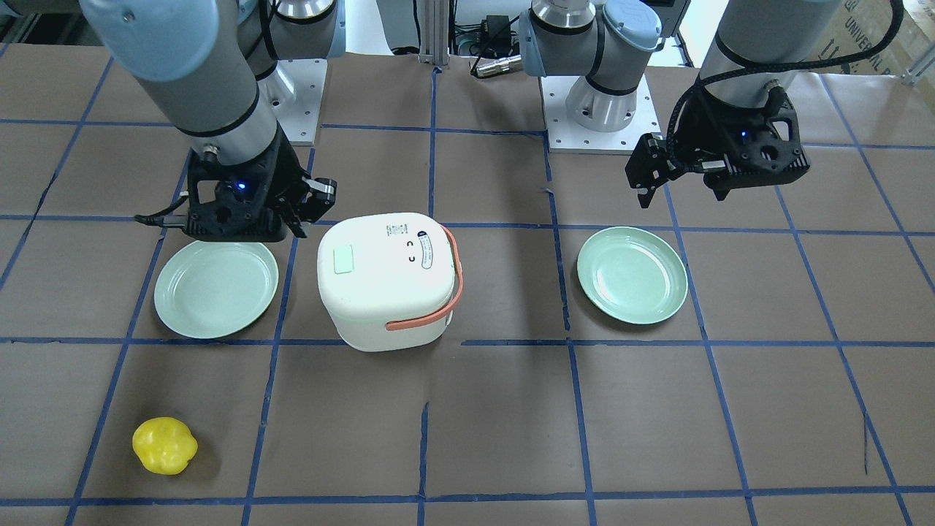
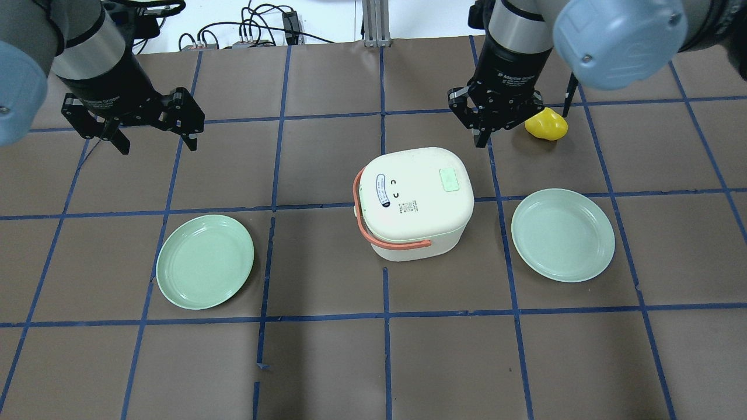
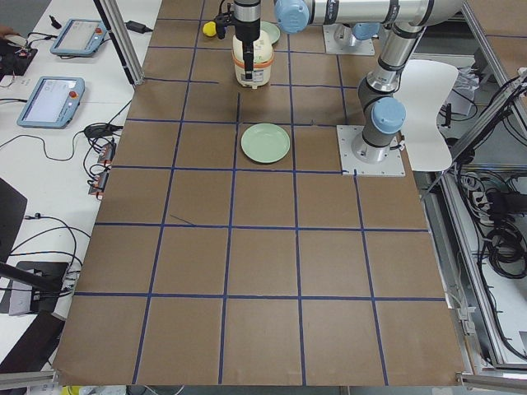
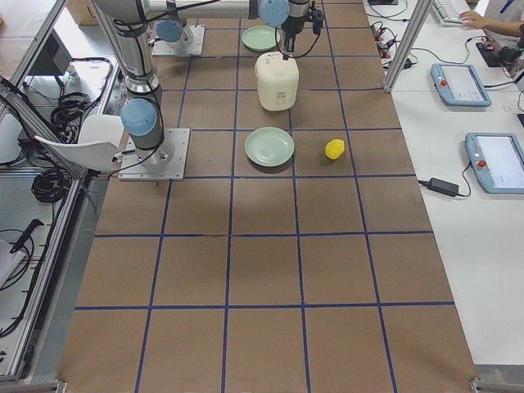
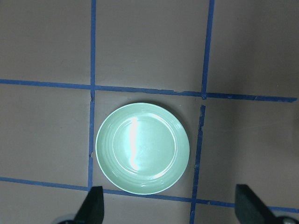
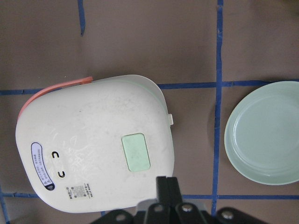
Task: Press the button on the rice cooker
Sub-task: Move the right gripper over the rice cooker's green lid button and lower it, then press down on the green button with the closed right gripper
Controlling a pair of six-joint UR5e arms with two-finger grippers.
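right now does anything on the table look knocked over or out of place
Nothing stands out. The rice cooker sits upright, lid shut; the left plate and right plate lie flat and empty; the yellow pepper lies apart.

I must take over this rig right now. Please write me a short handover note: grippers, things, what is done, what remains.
Right gripper: shut, empty, hovering just off the far edge of the rice cooker.
Left gripper: open, empty, far from the cooker.
Green button sits on the closed lid; nothing touches it.
Done: approach only.
Left: bring the right fingertips over the button and press down.
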